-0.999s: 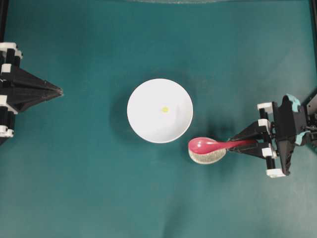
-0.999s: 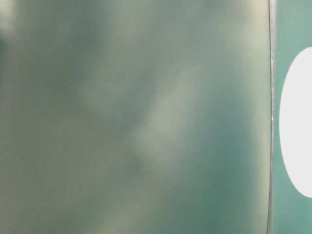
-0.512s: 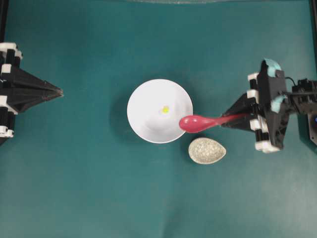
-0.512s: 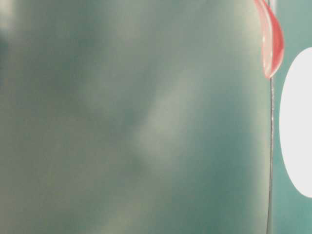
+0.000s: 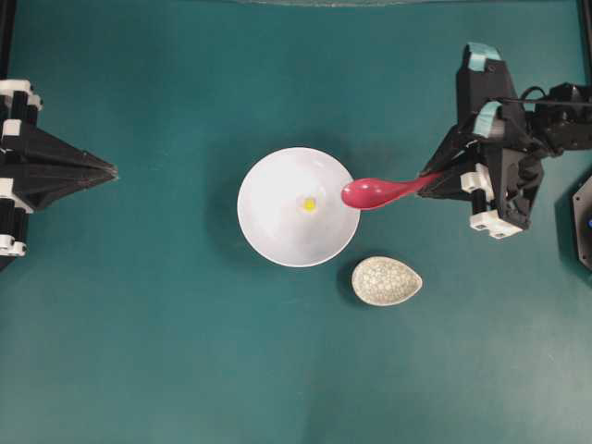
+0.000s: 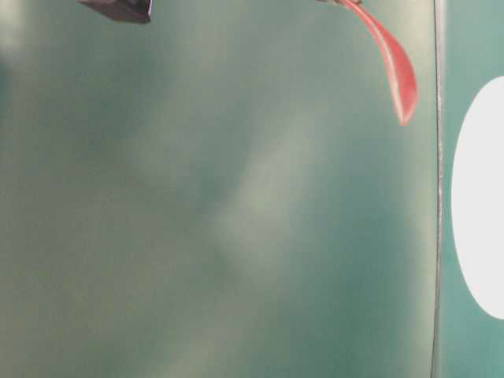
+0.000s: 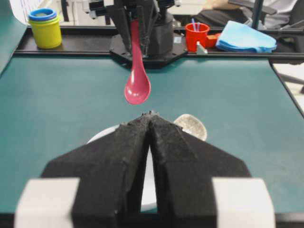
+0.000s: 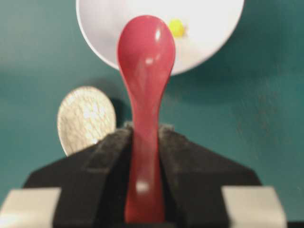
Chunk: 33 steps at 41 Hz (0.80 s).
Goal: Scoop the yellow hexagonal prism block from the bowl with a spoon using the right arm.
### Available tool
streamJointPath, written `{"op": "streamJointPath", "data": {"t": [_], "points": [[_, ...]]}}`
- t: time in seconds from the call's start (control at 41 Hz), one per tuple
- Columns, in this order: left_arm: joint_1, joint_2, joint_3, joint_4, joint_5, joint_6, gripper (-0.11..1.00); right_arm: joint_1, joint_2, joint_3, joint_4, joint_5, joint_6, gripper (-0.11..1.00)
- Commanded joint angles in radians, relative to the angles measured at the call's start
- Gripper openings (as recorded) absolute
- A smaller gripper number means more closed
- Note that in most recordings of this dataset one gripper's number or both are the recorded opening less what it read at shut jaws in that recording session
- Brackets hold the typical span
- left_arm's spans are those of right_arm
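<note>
The right gripper [image 5: 433, 183] of the black arm with white brackets and teal patches pinches the short handle of the glossy pink-red soup spoon [image 5: 377, 191]. In the right wrist view the handle runs up between the two black foam pads [image 8: 109, 156], pressed against it from both sides. Seen from overhead, the spoon points left from the gripper, and its deep oval end overlaps the right rim of the large round white bowl [image 5: 268, 222]. In the left wrist view the spoon hangs in the air, tilted downward, above the bowl.

The tiny bright yellow hexagonal prism block [image 5: 309, 203] lies on the bowl's smooth inside, a little right of its middle and just left of the spoon's tip. The two are apart.

A small oval speckled grey-white spoon rest [image 5: 386, 280] sits on the teal worktop [image 5: 166, 351] just beside the bowl's lower right edge, with nothing on it.

The left gripper [image 7: 150, 124], black and pointed, has its foam pads pressed together with nothing between them. It sits at the left edge of the overhead view, well apart from the bowl and aimed toward it.
</note>
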Motion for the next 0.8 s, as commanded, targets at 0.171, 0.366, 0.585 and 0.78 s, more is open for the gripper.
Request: {"op": "streamJointPath", "data": {"t": [0.171, 0.366, 0.585, 0.78], "points": [[-0.002, 0.009, -0.028, 0.003, -0.005, 0.000, 0.03, -0.003, 0.084, -0.138, -0.098, 0.144, 0.015, 0.22], [-0.002, 0.009, -0.028, 0.003, -0.006, 0.002, 0.03, -0.003, 0.199, -0.235, -0.127, 0.215, 0.072, 0.22], [-0.002, 0.009, -0.028, 0.003, -0.006, 0.005, 0.03, -0.003, 0.304, -0.347, -0.152, 0.296, 0.097, 0.22], [-0.002, 0.011, -0.028, 0.003, -0.006, 0.006, 0.03, -0.003, 0.382, -0.433, -0.164, 0.387, 0.098, 0.22]]}}
